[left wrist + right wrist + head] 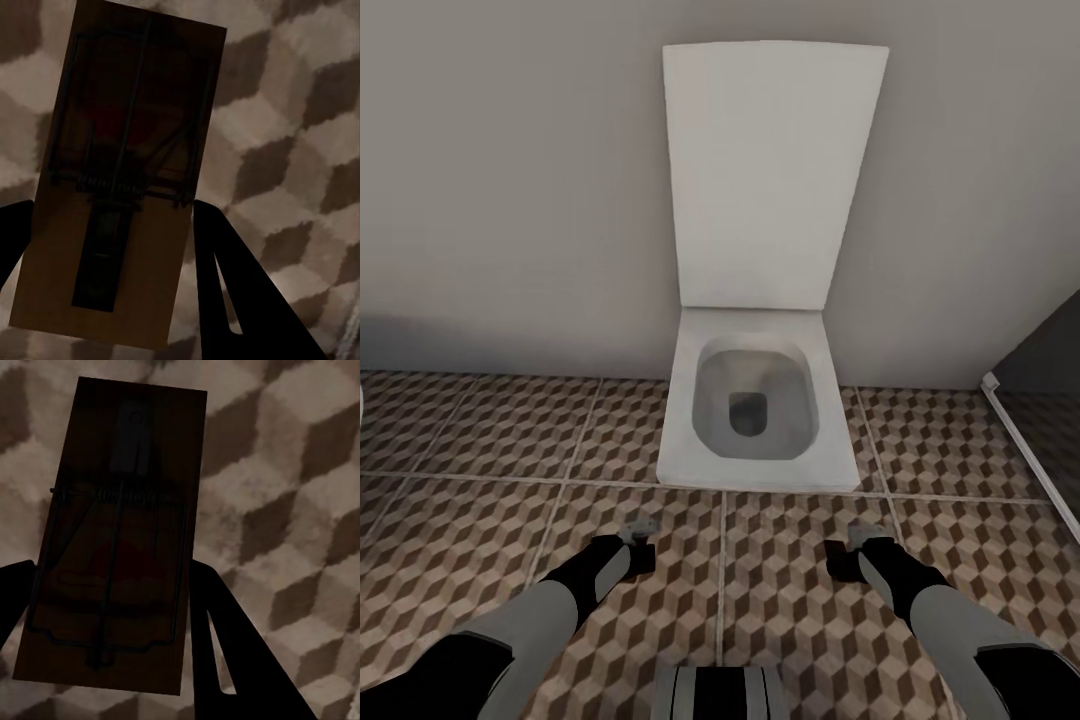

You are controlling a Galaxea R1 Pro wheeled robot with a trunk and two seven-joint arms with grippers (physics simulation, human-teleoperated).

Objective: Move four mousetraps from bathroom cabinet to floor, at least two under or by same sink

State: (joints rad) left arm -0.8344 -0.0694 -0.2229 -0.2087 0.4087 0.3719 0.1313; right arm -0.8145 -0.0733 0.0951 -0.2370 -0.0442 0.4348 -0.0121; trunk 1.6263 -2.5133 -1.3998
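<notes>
Between the dark fingers [225, 300] in the left wrist view sits a mousetrap [120, 187], brown board flat to the camera, spring bar across its middle, and the left gripper [640, 530] is clamped on its edges. Same story on the other side: a second mousetrap [112, 540] is pinched in the right gripper [860, 537], wire loop toward the lower part of that frame. Both traps hang over the cube-pattern bathroom floor [480, 440], which fills the background behind each board.

Judging by the head view, this is a carry, not a placement yet. Dead centre of the frame is a white toilet [760, 420] with its lid [770, 170] up against the grey wall [510, 180], and no sink is in sight (so setting down here would not help the sink condition). The sensible thing is to keep both grips firm, hold the boards level and low at the lower left and lower right of the frame, and turn the base toward the vanity before releasing.

Room to move: the toilet's front edge lies just ahead of both grippers, so forward is blocked. At the right edge a white strip [1020, 440] borders a dark panel [1050, 350], narrowing that side. Open tile runs to the left and back.
</notes>
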